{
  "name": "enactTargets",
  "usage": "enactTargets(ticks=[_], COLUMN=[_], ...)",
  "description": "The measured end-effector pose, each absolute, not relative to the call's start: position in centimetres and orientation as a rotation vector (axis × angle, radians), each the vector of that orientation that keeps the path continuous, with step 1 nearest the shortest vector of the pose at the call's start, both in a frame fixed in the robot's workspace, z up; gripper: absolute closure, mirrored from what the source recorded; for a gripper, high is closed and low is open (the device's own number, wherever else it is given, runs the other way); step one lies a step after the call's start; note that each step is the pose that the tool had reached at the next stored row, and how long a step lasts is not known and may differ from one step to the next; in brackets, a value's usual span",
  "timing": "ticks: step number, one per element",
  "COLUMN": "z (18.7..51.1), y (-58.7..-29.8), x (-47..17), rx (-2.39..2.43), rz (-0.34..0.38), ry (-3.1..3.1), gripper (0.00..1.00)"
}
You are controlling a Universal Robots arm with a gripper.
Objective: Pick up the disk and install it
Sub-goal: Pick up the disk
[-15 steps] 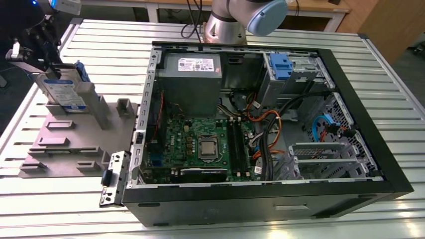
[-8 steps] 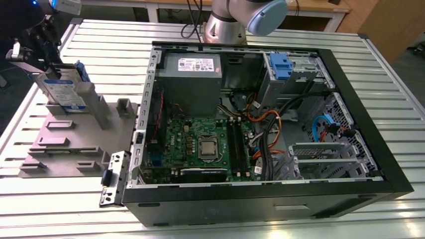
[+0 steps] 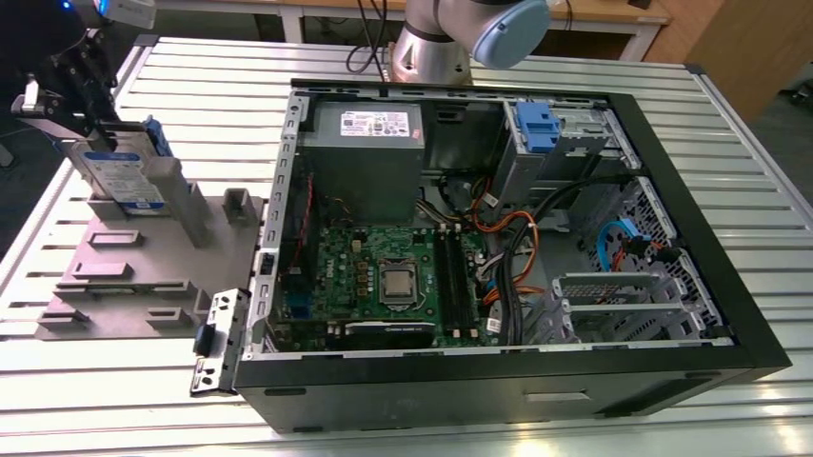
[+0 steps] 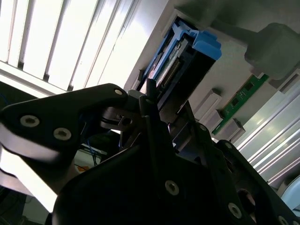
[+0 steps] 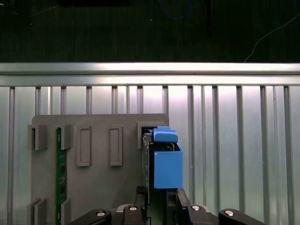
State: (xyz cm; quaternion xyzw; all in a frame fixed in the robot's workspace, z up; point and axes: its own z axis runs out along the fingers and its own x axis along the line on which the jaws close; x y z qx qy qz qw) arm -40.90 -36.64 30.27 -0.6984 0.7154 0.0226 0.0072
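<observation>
Disk [image 3: 121,176] stands on edge in a slot of a grey plate [image 3: 114,286], which lies on the slatted metal table [image 3: 102,409] beside the open computer case [image 3: 508,381], on the exterior view's left of it. My gripper [image 3: 84,133] sits at the disk's upper end, on the side of the plate farthest from the case. The jaws are drawn in narrow and pressed against the two flat faces, holding the disk. In the first wrist view my gripper [image 5: 157,199] flanks the silver body while the blue rail [image 5: 168,168] runs along the edge of the disk [image 5: 149,159], whose far end still sits in the slot of the plate [image 5: 98,187]. A thin green circuit strip [image 5: 58,173] stands in another slot of the plate, well apart from the disk. The second wrist view shows my gripper [image 4: 154,101] at the connector end of the disk [image 4: 176,61]. Inside the case lie a grey power supply [image 3: 362,152], a green motherboard [image 3: 381,267] and a blue drive-bay latch [image 3: 536,129].
</observation>
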Motion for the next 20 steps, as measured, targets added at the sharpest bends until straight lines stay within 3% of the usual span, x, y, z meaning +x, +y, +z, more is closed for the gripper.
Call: enactTargets(ticks=[20], z=[33.1], y=[-36.6], x=[-40.9], rx=[-2.184], rz=[0.071], ry=[2.237], gripper=[0.65])
